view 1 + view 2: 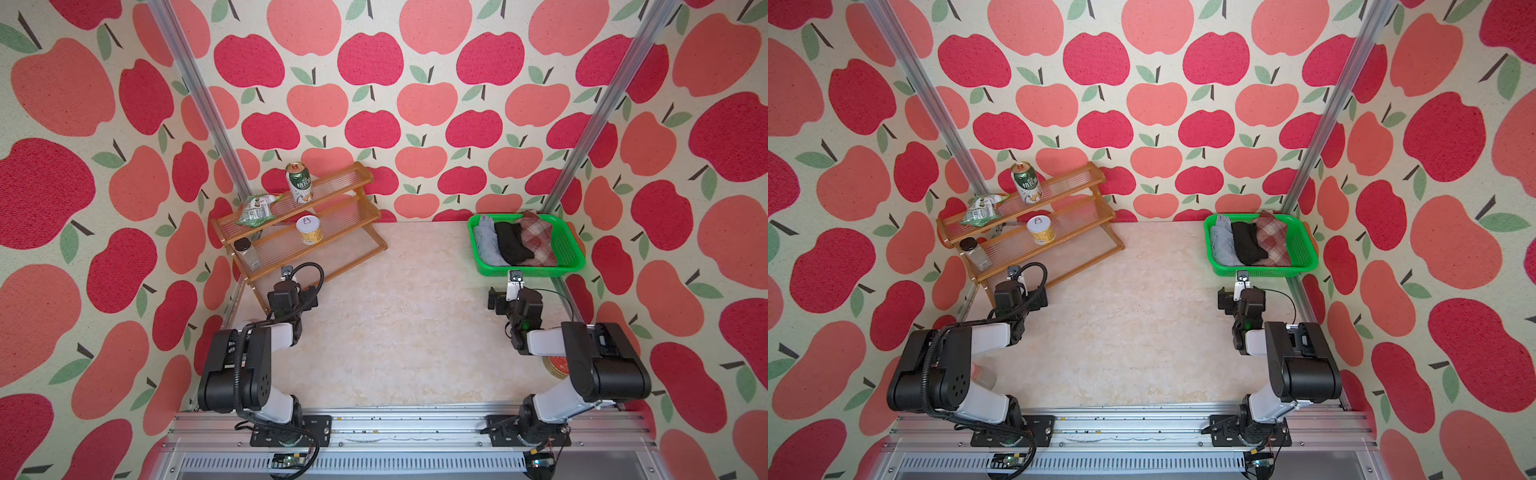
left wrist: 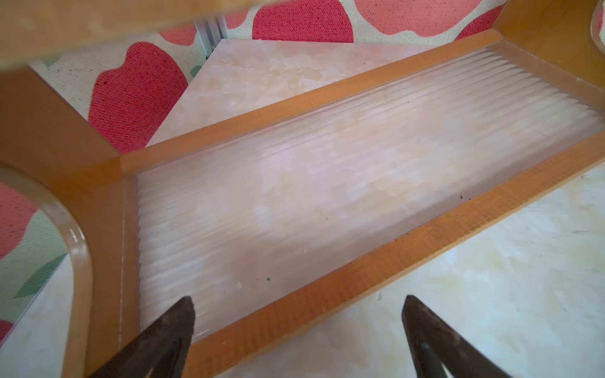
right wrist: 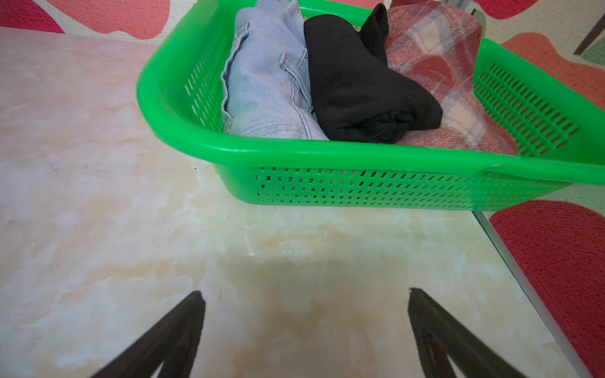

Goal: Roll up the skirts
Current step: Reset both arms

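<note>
- The marble-patterned tabletop lies bare through its middle, from the near metal rail to the back wall; both arms sit at its sides, well apart.
- A three-tier wooden rack stands in the far left corner, angled; a green mesh basket sits in the far right corner, its side at the table's right edge.
- The left gripper hangs over the rack's lowest tier, one fingertip above the ribbed clear shelf panel; its fingers are spread wide with nothing between them.
- The right gripper hovers over bare table just before the basket's near wall, fingers equally wide apart, touching nothing.
- Three skirts lie rolled side by side in the basket: denim skirt, black skirt in the middle overlapping the others, plaid skirt.
- On the rack: one green can, one snack packet, one yellow tin, one dark-capped clear jar.
- One round tin shows partly beneath the right arm.
</note>
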{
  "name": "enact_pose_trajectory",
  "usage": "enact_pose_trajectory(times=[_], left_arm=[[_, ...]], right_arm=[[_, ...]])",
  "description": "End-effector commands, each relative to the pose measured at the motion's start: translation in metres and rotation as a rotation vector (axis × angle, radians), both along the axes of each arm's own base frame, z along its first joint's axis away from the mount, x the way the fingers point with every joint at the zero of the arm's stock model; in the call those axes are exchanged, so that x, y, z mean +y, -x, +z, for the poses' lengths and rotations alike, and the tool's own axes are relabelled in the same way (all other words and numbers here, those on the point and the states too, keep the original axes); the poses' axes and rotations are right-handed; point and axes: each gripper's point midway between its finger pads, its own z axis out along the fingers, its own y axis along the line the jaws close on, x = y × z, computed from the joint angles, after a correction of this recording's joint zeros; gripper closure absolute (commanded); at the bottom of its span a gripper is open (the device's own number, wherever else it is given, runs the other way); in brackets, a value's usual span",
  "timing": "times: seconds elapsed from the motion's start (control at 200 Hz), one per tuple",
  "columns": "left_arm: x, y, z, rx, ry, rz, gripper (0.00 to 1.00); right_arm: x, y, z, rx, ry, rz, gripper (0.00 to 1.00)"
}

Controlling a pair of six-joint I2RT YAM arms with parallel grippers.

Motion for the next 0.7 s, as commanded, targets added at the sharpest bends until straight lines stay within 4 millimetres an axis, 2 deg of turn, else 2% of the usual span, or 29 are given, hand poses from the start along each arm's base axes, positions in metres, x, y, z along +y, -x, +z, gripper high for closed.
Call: enact_pose_trajectory(times=[0.0, 0.065, 0.695], left_arm=[[-0.0002, -0.004, 0.0088, -0.091, 0.021, -0.01, 0.01], [-0.0013, -0.0038, 0.004, -0.106, 0.014, -0.021, 0.0], [-0.0008, -0.0048, 0.004, -0.093, 0.047, -0.037, 0.0]], right_arm=[[0.003, -0.0062, 0.0106, -0.025, -0.034, 0.01, 0.01], [0.0029, -0.0061, 0.0112, -0.029, -0.031, 0.008, 0.01], [0.0028, -0.0064, 0.0104, -0.022, -0.04, 0.015, 0.01]])
